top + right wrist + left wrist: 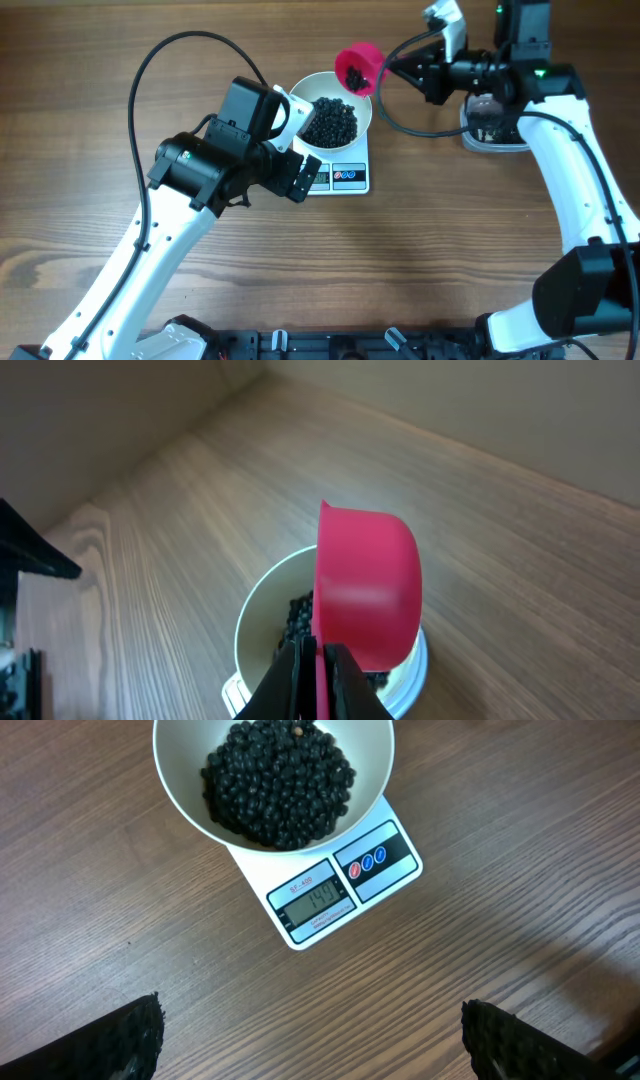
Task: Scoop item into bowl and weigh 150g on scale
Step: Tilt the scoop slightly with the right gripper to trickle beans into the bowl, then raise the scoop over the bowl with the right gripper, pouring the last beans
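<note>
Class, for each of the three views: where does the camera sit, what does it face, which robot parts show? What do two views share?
Overhead: above the table, facing down on bowl, scale, scoop; left arm and right arm show.
Left wrist: looking down at scale and beans; open left fingers at bottom corners.
Right wrist: looks along shut right fingers at the scoop above the bowl.
Shared: all three see the bowl.

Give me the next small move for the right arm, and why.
Probably tip the pink scoop slightly more: it's tilted over the bowl with beans left inside, and the scale display seems just under target. Trickle, don't dump.
</note>
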{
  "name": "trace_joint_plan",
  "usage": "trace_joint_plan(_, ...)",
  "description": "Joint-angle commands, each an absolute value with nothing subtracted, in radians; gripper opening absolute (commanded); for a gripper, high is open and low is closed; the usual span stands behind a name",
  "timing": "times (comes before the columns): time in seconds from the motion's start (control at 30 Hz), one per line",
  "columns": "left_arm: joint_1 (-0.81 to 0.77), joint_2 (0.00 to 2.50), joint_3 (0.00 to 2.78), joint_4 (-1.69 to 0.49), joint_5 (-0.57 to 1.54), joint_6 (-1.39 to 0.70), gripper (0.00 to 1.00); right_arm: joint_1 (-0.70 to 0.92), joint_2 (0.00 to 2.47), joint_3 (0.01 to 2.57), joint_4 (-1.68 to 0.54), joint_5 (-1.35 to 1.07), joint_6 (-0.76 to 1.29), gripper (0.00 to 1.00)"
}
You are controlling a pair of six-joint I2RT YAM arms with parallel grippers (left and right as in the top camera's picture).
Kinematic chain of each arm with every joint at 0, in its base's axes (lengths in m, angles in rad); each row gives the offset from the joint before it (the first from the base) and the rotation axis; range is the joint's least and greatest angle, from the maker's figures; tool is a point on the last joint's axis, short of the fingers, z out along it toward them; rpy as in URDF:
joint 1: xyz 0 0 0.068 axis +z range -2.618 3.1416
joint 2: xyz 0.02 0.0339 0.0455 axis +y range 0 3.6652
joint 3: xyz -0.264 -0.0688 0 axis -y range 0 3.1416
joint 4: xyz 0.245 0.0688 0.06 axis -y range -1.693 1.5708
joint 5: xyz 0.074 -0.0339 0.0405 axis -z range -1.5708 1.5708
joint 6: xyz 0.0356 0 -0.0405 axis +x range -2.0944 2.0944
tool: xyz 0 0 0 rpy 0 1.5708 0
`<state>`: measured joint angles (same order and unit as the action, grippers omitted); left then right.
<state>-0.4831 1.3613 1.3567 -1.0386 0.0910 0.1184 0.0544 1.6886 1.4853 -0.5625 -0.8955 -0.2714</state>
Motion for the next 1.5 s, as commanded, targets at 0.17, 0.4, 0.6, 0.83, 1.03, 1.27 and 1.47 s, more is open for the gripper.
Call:
trace_joint_plan(0.17, -0.480, 1.356, 1.354, -1.036, 0.085, 0.116, 1.00, -0.167, 1.618, 1.492, -0.567, -1.015, -0.172, 0.04)
trace_joint_plan(0.4, -0.480, 1.356, 1.354, -1.036, 0.085, 0.116, 1.00, -0.213, 1.594, 1.492, -0.574, -1.012, -0.172, 0.04)
trace_joint_plan(0.6, -0.480, 1.356, 1.354, -1.036, 0.085, 0.116, 1.00, -0.208, 1.594, 1.492, -0.581, -1.012, -0.154, 0.04)
trace_joint_plan(0.83, -0.480, 1.356, 1.354, -1.036, 0.085, 0.116, 1.00, 0.011, 1.594, 1.492, -0.546, -0.908, -0.159, 0.04)
trace_joint_plan(1.03, -0.480, 1.356, 1.354, -1.036, 0.085, 0.116, 1.00, 0.157, 1.595, 1.492, -0.543, -0.744, -0.232, 0.04)
trace_joint_plan(1.27, -0.480, 1.356, 1.354, -1.036, 0.085, 0.116, 1.00, 0.160, 1.595, 1.492, -0.543, -0.744, -0.225, 0.04)
trace_joint_plan(1.47, -0.480, 1.356, 1.354, -1.036, 0.085, 0.116, 1.00, 0.160, 1.595, 1.492, -0.547, -0.744, -0.208, 0.04)
